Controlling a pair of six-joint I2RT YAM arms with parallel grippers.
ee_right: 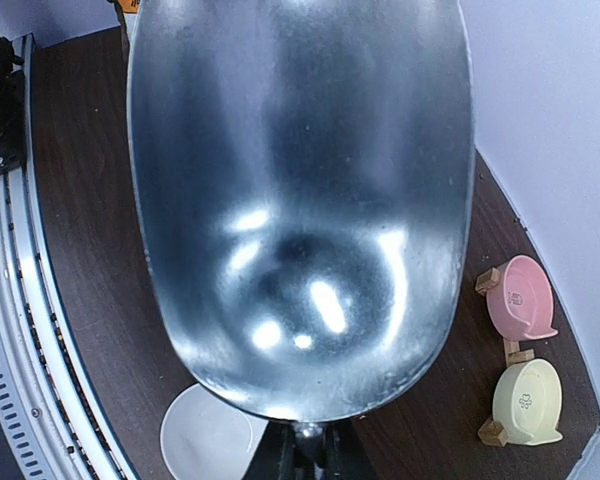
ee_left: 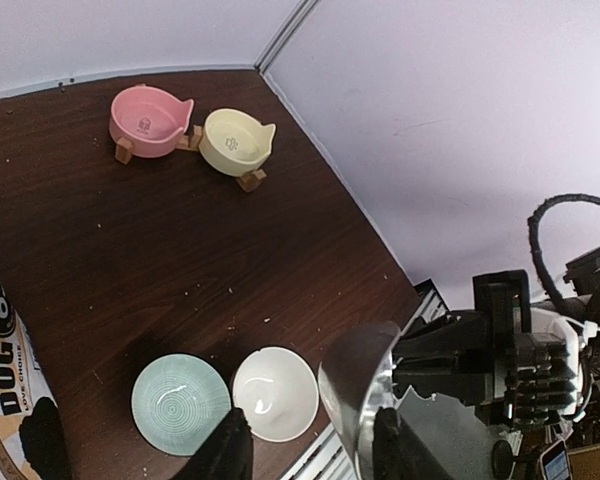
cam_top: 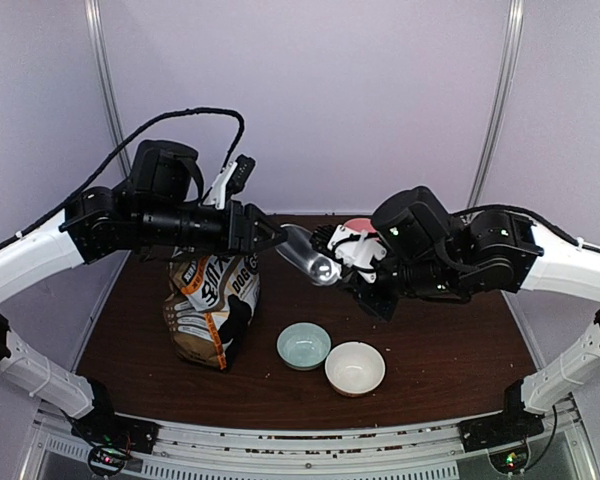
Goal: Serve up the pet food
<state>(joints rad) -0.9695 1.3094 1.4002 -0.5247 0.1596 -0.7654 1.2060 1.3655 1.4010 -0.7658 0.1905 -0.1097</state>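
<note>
Pet food first, and none of it shows in any view. My guess is it sits inside the bag [cam_top: 212, 310], standing upright on the left of the table [cam_top: 430, 350]. The bag's top is hidden under the left arm, so I cannot tell whether it is open.

At the near edge, a white bowl [cam_top: 355, 368] and a green bowl [cam_top: 304, 346] sit side by side, just apart, both bare inside. Above them, mid-table, is the action. The right gripper [ee_left: 415, 362] is clamped on the handle end of a metal scoop [cam_top: 310, 258], and its own camera looks straight into a shiny, bare pan. The left gripper [ee_left: 310, 455] faces it with fingers partly open, holding nothing. The scoop's mouth is just beside one finger [ee_left: 392, 445]; touching or not, I cannot say. Far back by the wall, a pink bowl [ee_left: 150, 120] and a yellow bowl [ee_left: 237, 140] perch on little wooden stands, next to each other, nothing in them.

Now the handling call. Dry pellets should be light, hard and loose, quick to roll and bounce off a rim, and hopeless to pinch one by one. Take them with the scoop, kept level once loaded and tipped low over a bowl. The bag looks like soft paper, likely to buckle or topple, so the free left gripper would do well to pinch its top edge while the scoop goes in.
</note>
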